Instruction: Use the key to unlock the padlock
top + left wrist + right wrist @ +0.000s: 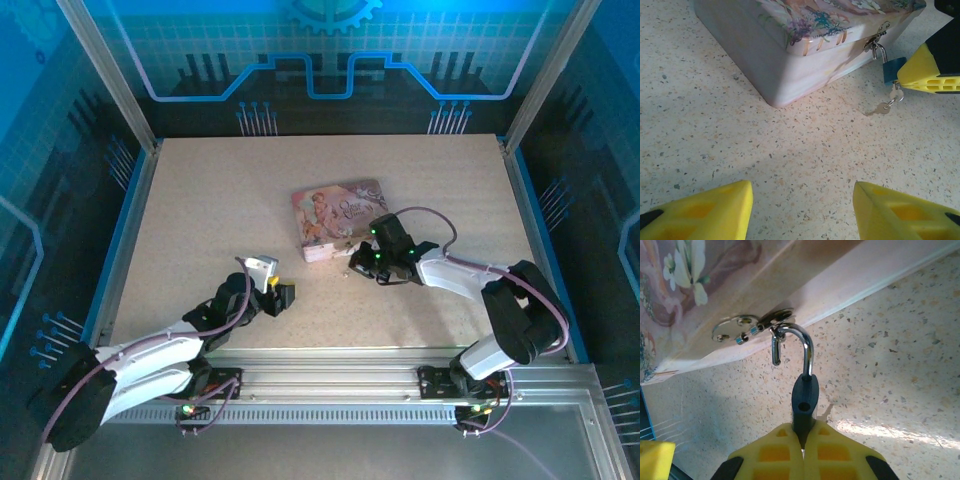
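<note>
My right gripper point(802, 437) is pinched tight on the flat sides of the padlock point(805, 400), at the front of the pink box point(790, 65). The padlock looks small, hard, light and slippery, so its body is the best place to hold. Its long way points from my fingers to the box, loop point(802, 340) first. One loop end looks free. The key point(884, 107) dangles below it. My left gripper point(802, 200) has its jaws apart, holding nothing.

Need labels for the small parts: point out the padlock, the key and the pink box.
padlock point(805, 400): right wrist view, on its dark body, below the shackle.
key point(883, 108): left wrist view, on its rounded end, low by the table.
pink box point(790, 70): left wrist view, on its near side wall.
</note>
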